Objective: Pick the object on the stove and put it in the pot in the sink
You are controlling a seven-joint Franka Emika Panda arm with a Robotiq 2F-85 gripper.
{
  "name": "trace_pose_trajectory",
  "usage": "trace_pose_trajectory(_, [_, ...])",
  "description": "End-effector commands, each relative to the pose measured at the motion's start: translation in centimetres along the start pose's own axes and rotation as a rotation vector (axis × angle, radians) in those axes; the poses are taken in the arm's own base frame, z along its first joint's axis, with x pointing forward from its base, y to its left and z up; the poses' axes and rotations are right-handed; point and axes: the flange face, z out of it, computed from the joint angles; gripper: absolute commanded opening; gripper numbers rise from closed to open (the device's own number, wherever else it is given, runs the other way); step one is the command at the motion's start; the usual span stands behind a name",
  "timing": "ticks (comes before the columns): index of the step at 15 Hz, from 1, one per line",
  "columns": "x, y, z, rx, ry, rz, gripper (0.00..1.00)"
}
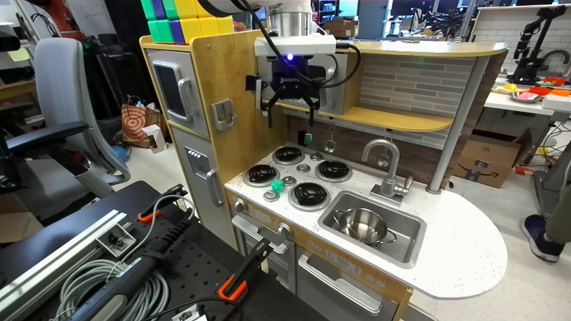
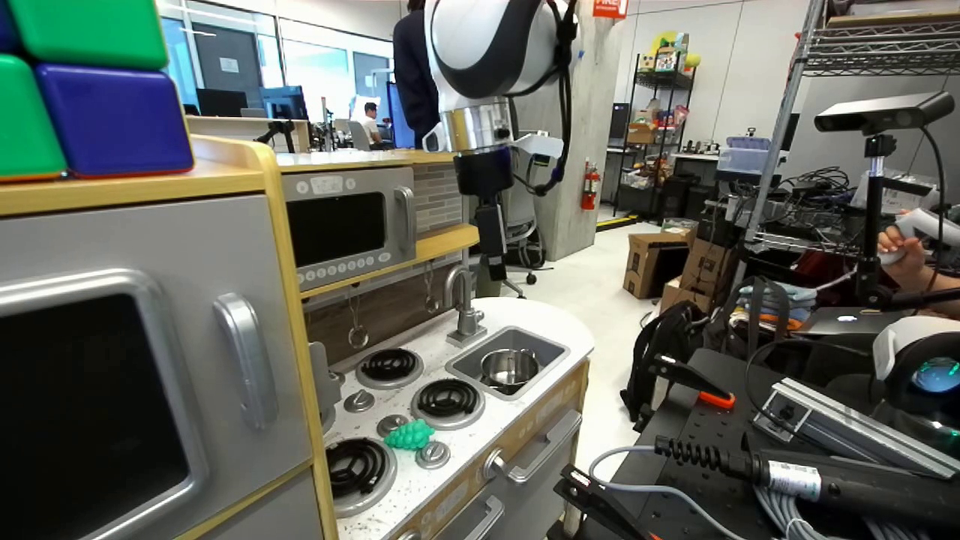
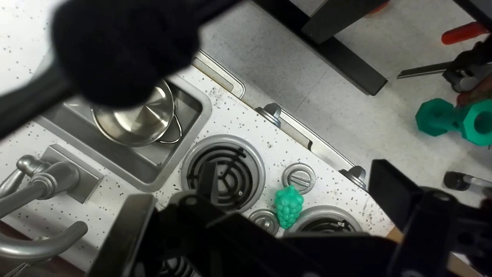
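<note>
In an exterior view, the grapes [image 1: 277, 185] lie on the stove [image 1: 305, 177], pot [image 1: 363, 225] at their four o'clock. The claw [image 1: 290, 117] gapes empty; pick and place remain.

Green grape-like toy [image 3: 289, 207], lying on the white stove [image 1: 305, 178], narrow end towards six o'clock in wrist view, shiny steel pot [image 1: 363, 224], mouth upward, inside the sink [image 1: 408, 249], at stove's four o'clock in an exterior view
</note>
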Motion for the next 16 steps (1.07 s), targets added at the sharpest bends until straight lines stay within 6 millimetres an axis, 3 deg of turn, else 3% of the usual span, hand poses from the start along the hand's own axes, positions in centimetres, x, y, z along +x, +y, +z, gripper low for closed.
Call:
trace_pose_trajectory(1, [1.4, -0.7, 1.2, -0.043, 0.075, -0.045, 1.0])
trace_pose_trajectory(5, [4.7, -2.5, 5.0, -0.09, 0.16, -0.118, 1.0])
trace_pose_trajectory(9, [7.6, -4.5, 9.6, -0.05, 0.133, -0.185, 1.0])
trace_pose_trajectory(16, [11.0, -5.5, 15.3, -0.092, 0.057, -0.243, 1.0])
